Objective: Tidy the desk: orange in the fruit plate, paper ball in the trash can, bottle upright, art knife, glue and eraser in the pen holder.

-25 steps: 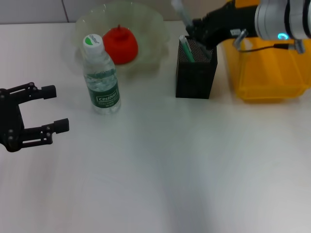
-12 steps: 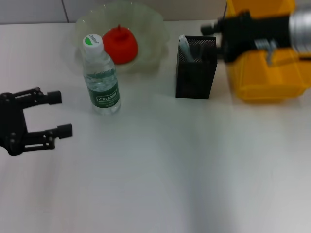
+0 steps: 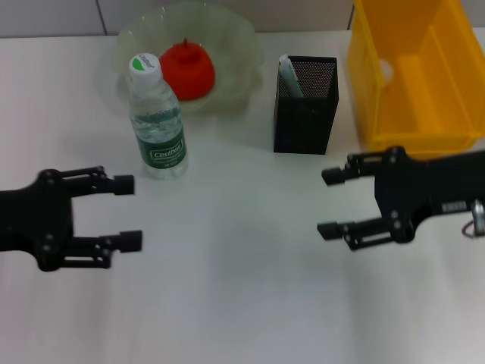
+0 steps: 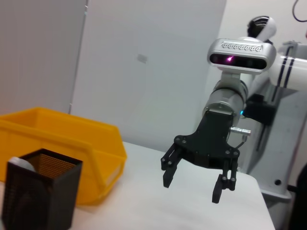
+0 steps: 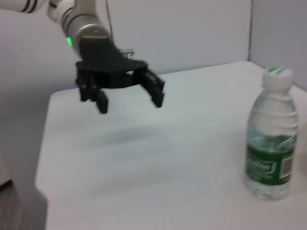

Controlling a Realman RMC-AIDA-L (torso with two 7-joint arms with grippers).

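Desk tidied, both arms hanging empty over the table.

On the white table (image 3: 242,303) we see the yellow trash can (image 3: 413,83) at the far right, the fruit plate (image 3: 227,53) at the back with a red-orange fruit (image 3: 187,70) in it, the black mesh pen holder (image 3: 305,114) with a pale stick-like item (image 3: 289,76) poking out, and the bottle (image 3: 157,117) upright beside the plate. Whether the paper ball lies in the can we cannot tell. Our left gripper (image 3: 125,212) and right gripper (image 3: 327,202) hover low with fingers apart, holding nothing. We judge the work nearly done; what remains is to retreat cleanly, lifting clear so neither arm brushes the bottle or holder.
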